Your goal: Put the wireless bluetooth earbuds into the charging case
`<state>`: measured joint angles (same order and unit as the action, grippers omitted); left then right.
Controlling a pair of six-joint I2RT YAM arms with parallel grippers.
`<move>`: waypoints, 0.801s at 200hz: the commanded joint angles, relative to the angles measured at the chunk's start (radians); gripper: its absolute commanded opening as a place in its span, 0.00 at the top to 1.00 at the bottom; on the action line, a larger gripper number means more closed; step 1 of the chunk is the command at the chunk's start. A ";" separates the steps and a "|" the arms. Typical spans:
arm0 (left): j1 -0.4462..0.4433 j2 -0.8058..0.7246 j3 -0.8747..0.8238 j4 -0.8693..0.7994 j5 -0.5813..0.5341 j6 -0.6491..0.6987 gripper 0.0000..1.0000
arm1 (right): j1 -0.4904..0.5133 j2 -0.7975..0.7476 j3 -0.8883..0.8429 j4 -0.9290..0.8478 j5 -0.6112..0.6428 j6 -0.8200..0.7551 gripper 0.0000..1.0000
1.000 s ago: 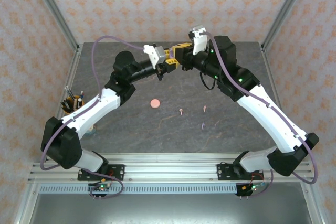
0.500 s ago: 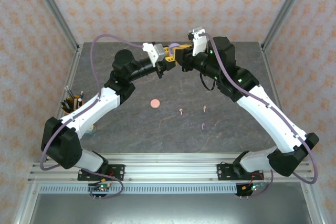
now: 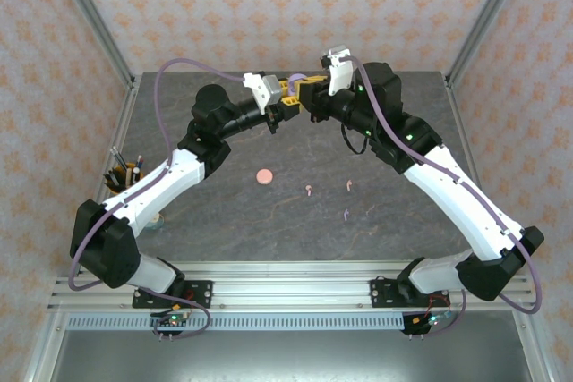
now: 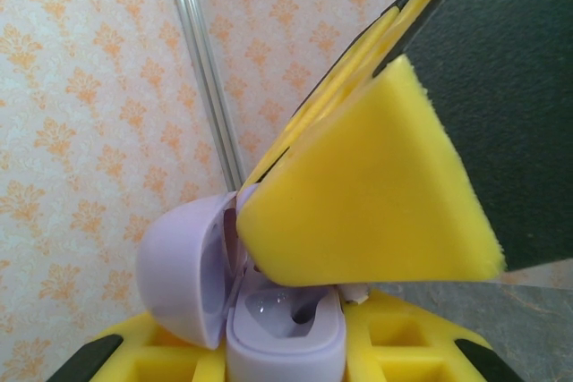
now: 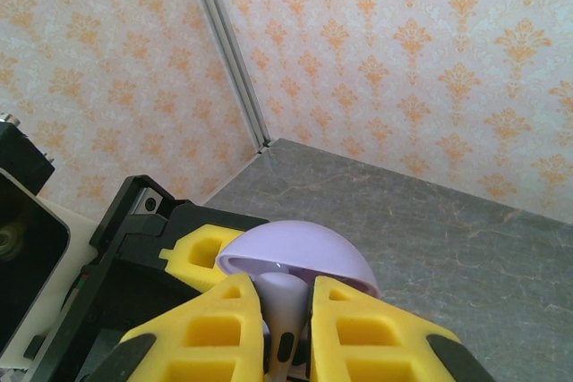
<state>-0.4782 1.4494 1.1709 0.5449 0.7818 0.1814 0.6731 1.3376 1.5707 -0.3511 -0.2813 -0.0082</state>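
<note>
Both grippers meet in the air above the back middle of the table. My left gripper is shut on the base of a lilac charging case, whose lid stands open. Shut on a lilac earbud, my right gripper has the bud's head at the case's mouth under the lid. Its yellow pad hides most of the case's wells. Two pale pink earbuds and one lilac earbud lie on the table.
A round pink case lies shut on the grey table left of the loose earbuds. A cup of pens stands at the left edge beside the left arm. Patterned walls and metal posts close in the back and sides.
The left gripper has shifted and tilted slightly with the case, still meeting the right gripper and its earbud. Over the last half second nothing visibly moved.
</note>
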 commanded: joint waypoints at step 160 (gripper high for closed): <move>-0.011 0.006 0.030 0.011 0.041 -0.011 1.00 | -0.009 0.020 0.039 0.024 0.002 0.014 0.87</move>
<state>-0.4782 1.4628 1.1709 0.5346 0.7963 0.1810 0.6712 1.3418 1.5963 -0.3511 -0.2848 -0.0010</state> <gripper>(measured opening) 0.233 0.139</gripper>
